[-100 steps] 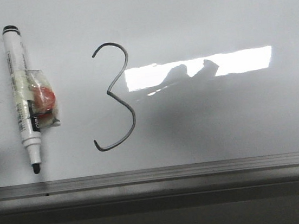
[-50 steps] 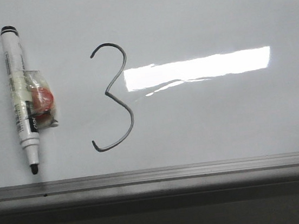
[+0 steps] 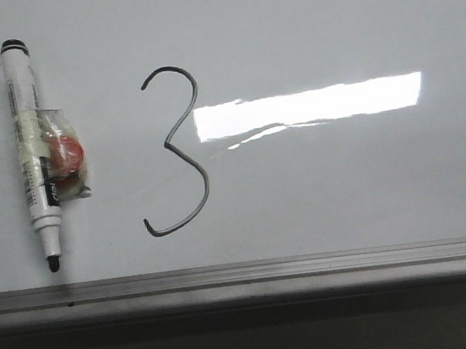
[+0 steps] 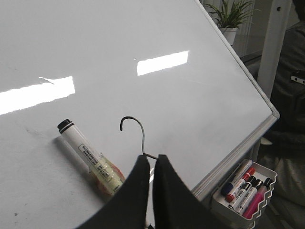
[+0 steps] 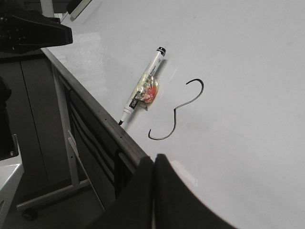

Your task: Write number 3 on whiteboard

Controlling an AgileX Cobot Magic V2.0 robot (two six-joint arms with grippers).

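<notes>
Number 3 (image 3: 175,150), a thin dark grey hand-drawn line, stood on the large glossy white-grey whiteboard (image 3: 325,27), just right of a white marker with a black tip (image 3: 31,157) (uncapped, something red and clear taped to it). Left fingers (image 4: 150,183) and right fingers (image 5: 153,186) were pressed together, pinching nothing.

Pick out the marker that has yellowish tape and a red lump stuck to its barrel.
It is the white marker lying alone on the whiteboard beside the number 3. The markers in the tray carry no tape.
</notes>
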